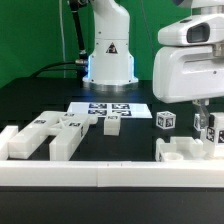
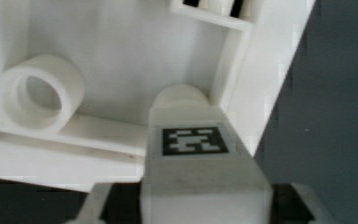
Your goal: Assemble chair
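My gripper (image 1: 203, 118) is at the exterior view's right, shut on a white tagged chair post (image 1: 210, 131). In the wrist view the post (image 2: 195, 150) runs out from between the dark fingers (image 2: 309, 203), its tag facing the camera. It hangs just above a white chair slab (image 1: 183, 152) with raised walls and a round socket ring (image 2: 44, 95). I cannot tell whether the post's tip touches the slab. Several more white tagged chair parts (image 1: 60, 131) lie at the exterior view's left. A small tagged block (image 1: 165, 120) sits beside the gripper.
The marker board (image 1: 110, 108) lies flat at mid-table in front of the robot base (image 1: 108, 60). A white border rail (image 1: 100, 177) runs along the front edge, with another rail piece (image 1: 18, 140) at the left.
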Robot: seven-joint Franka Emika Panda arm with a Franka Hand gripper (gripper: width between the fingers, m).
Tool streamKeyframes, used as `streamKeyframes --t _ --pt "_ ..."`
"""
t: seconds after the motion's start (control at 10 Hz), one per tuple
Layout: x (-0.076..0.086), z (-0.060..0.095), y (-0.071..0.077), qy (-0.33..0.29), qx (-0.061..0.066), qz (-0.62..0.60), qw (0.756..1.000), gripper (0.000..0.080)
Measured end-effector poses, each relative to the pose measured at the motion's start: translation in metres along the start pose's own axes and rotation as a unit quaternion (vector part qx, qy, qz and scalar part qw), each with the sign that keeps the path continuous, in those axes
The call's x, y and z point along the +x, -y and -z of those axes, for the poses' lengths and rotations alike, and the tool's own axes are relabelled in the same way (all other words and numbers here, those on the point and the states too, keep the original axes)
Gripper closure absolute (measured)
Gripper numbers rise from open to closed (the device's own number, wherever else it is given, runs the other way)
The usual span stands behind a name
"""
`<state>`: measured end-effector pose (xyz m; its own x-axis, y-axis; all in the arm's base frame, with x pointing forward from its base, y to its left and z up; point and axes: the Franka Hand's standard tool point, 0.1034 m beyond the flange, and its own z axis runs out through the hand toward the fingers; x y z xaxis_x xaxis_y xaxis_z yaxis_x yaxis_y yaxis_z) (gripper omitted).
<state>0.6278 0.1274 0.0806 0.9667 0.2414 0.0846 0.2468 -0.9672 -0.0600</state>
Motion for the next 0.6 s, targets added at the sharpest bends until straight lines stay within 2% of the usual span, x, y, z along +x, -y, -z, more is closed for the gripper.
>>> streamKeyframes --t 0.4,0.6 --pt "0.0007 -0.0010 -0.0011 0.000 0.006 -0.194 0.981 0.0509" --pt "0.0007 -0.0012 -0.0015 0.002 0.010 -0.317 0.948 0.0509"
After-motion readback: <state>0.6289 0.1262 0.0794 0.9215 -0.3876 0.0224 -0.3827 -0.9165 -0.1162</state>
